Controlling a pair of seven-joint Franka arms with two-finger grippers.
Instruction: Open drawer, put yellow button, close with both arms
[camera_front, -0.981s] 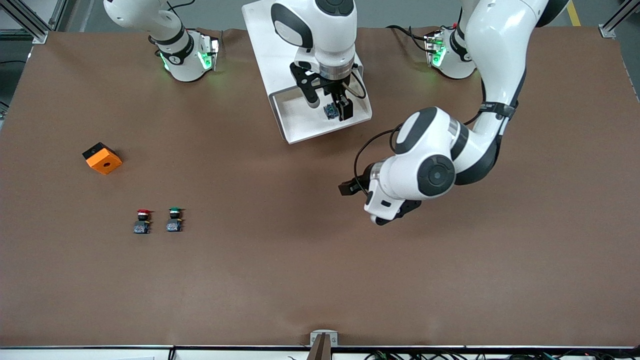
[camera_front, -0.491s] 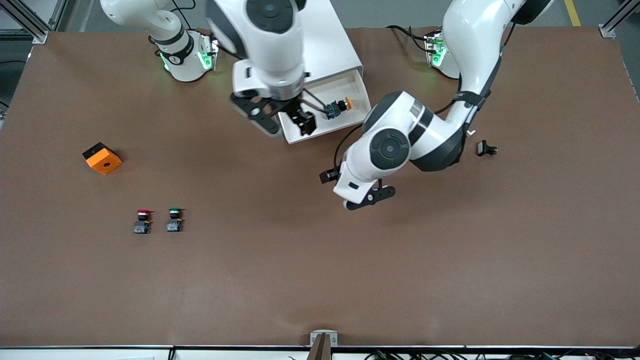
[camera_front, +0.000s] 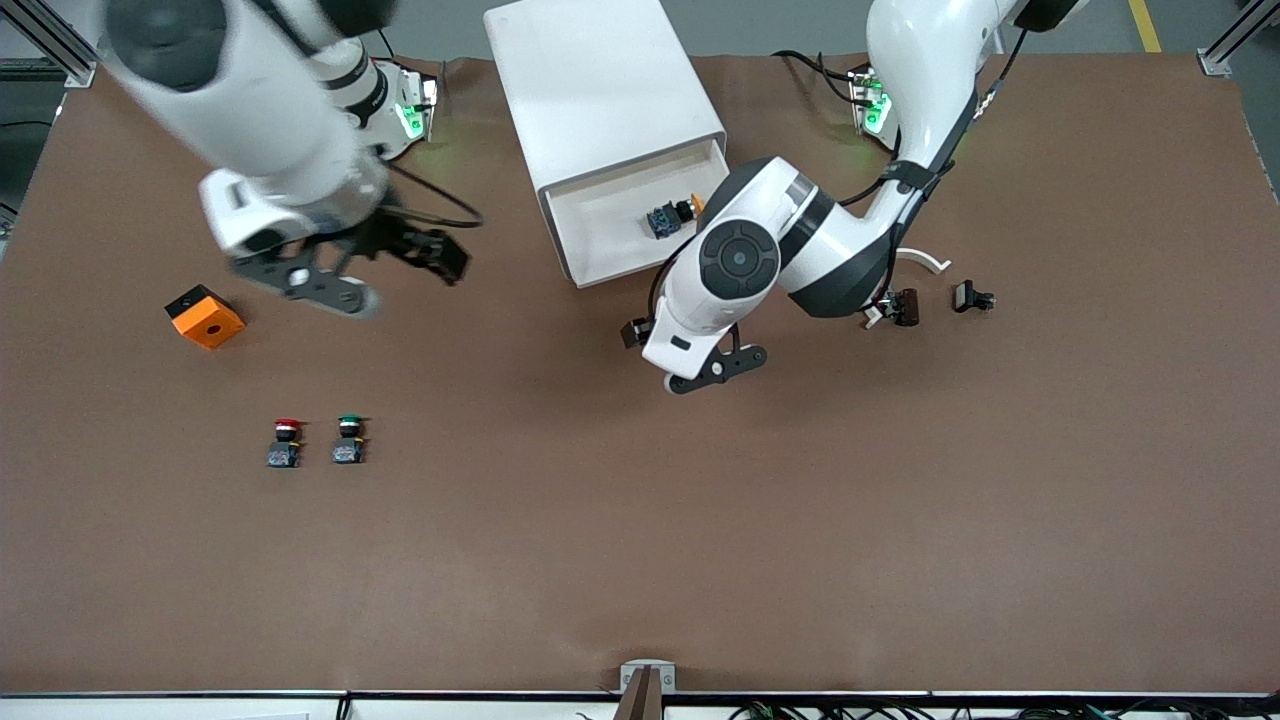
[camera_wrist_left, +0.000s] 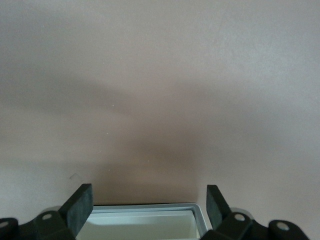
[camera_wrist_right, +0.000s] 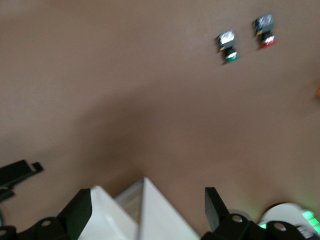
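Yellow button (camera_front: 672, 216) lies on its side in the open drawer (camera_front: 600, 235) of the white cabinet (camera_front: 600, 90), apart from both grippers. Left gripper (camera_front: 700, 372), jaws wide and empty, hangs over the worktop (camera_front: 640, 520) just in front of the drawer. Right gripper (camera_front: 375, 270), jaws wide and empty, is over bare worktop toward the right arm's end. No readable writing.

**No readable text**

No word, label, brand name, number or sign can be read anywhere in these views. The white cabinet (camera_front: 600, 90), the arms and the small parts on the brown surface (camera_front: 640, 520) show no lettering. A dark mark on the right arm's base (camera_front: 365, 110) is too small to read.
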